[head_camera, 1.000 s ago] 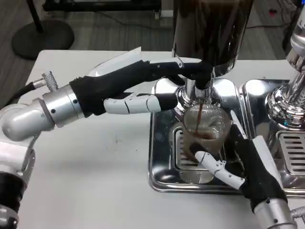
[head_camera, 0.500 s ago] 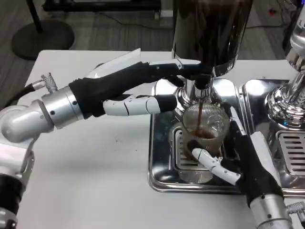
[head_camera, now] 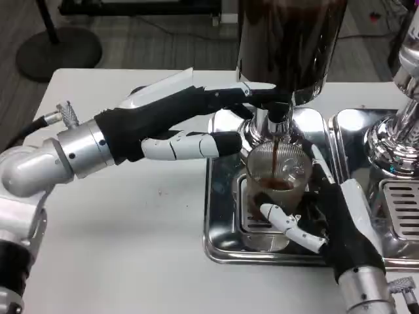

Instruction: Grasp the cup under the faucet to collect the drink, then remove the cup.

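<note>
Pouring dark drink from the faucet (head_camera: 278, 121) into the cup (head_camera: 275, 190).
On the white bench (head_camera: 131, 248), the left hand (head_camera: 190, 121) presses the faucet lever; the right hand (head_camera: 327, 226) grips the cup standing on the steel drip tray (head_camera: 219, 222).

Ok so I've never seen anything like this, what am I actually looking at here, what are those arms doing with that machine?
You're looking down from a camera on a humanoid robot's head or chest. Its two silver arms reach over a white table. The left robot hand presses the tap of a dark drink dispenser. A thin dark stream runs into a clear cup, which already holds some drink. The right robot hand holds that cup under the faucet, over a shiny metal drip tray. A second dispenser stands to the right.
</note>
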